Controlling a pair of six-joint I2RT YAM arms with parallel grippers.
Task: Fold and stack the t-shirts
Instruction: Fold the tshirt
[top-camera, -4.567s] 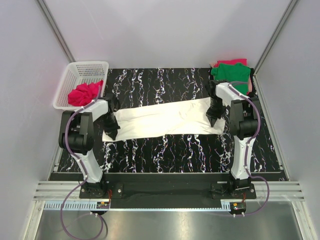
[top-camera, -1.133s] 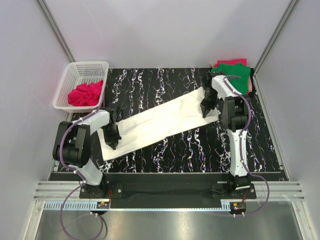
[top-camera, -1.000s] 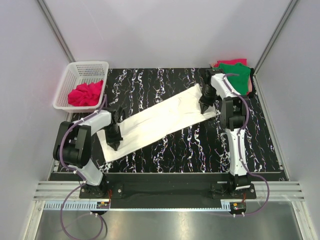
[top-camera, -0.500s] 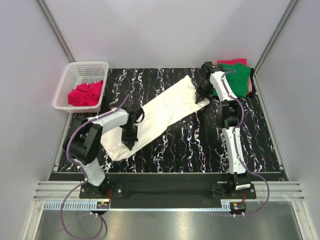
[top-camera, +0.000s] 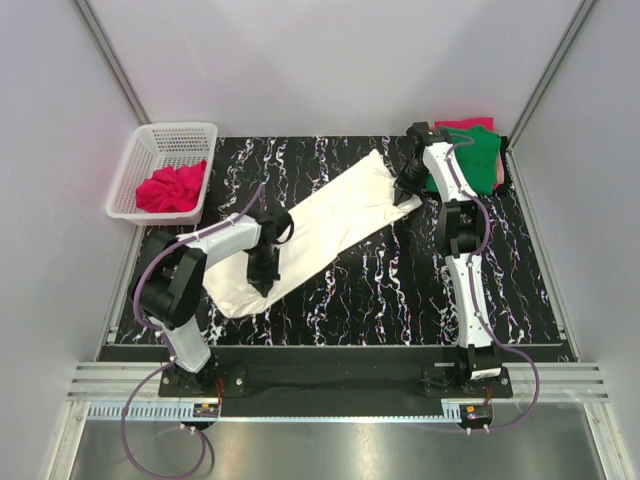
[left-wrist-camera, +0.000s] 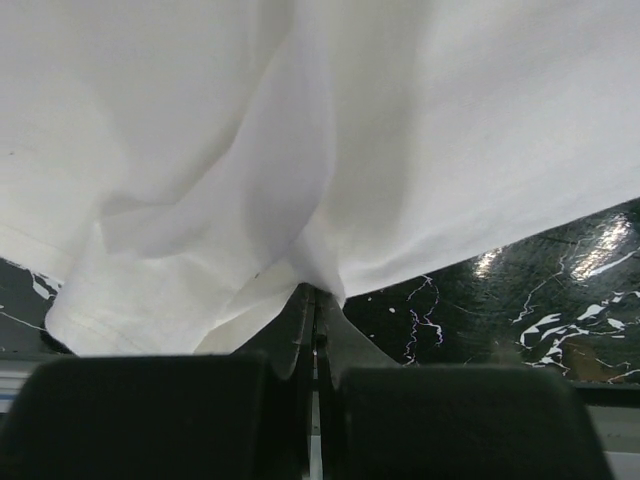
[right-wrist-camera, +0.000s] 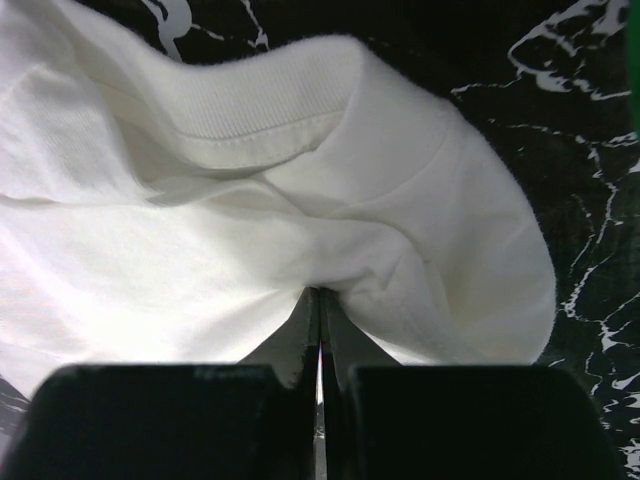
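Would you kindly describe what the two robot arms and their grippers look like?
Both the left arm and the right arm have glossy white link shells with black joints. A thin purple cable loops from each base along the arm. The left gripper and right gripper are matte black, with blocky bodies and fingers tapering to narrow points.

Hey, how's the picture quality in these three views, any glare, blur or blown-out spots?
Top external: evenly lit and sharp, with soft shadows; the white t-shirt is bright but its folds still show. Left wrist: glare patches on the glossy table; the left gripper is dark and blurred. Right wrist: the shirt's collar ribbing is crisp; the right gripper is out of focus.
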